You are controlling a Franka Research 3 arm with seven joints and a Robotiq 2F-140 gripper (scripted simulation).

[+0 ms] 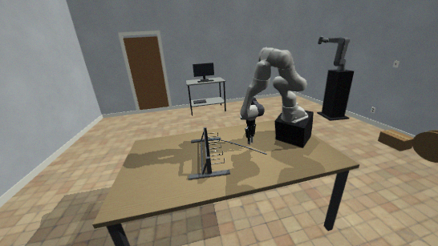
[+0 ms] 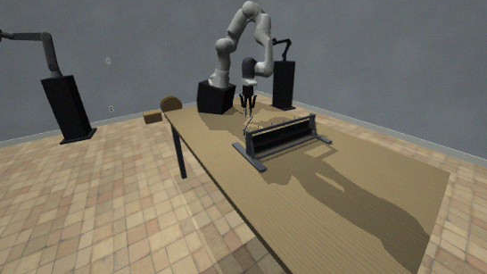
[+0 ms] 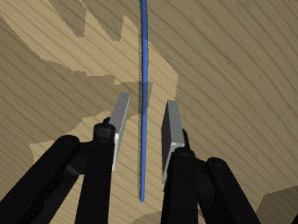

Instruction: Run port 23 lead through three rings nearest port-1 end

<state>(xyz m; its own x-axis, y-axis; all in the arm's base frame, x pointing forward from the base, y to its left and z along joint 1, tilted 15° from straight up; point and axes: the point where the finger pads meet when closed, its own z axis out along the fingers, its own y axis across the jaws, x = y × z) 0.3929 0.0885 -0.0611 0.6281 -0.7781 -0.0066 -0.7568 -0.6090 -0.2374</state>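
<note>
The rack with its patch panel (image 1: 207,154) (image 2: 283,137) stands upright on the table, its front towards the arm. Wire rings (image 1: 223,160) stick out from its front. The blue lead (image 1: 257,151) (image 2: 249,122) (image 3: 145,60) leaves the rack at the port-24 end and runs out in front of it; its free end is low in the wrist view. My gripper (image 1: 250,143) (image 2: 248,114) (image 3: 146,111) points down, partly open and empty. In the wrist view the lead runs between the two finger pads, below them and not gripped. Whether the lead passes any ring cannot be told.
The wooden table (image 1: 156,188) (image 2: 357,219) carries the rack and the arm's black base block (image 1: 294,130) (image 2: 216,96). The rack's dark feet (image 1: 209,175) (image 2: 250,157) lie across its two ends. The table's long edge runs past the port-1 end in the top view.
</note>
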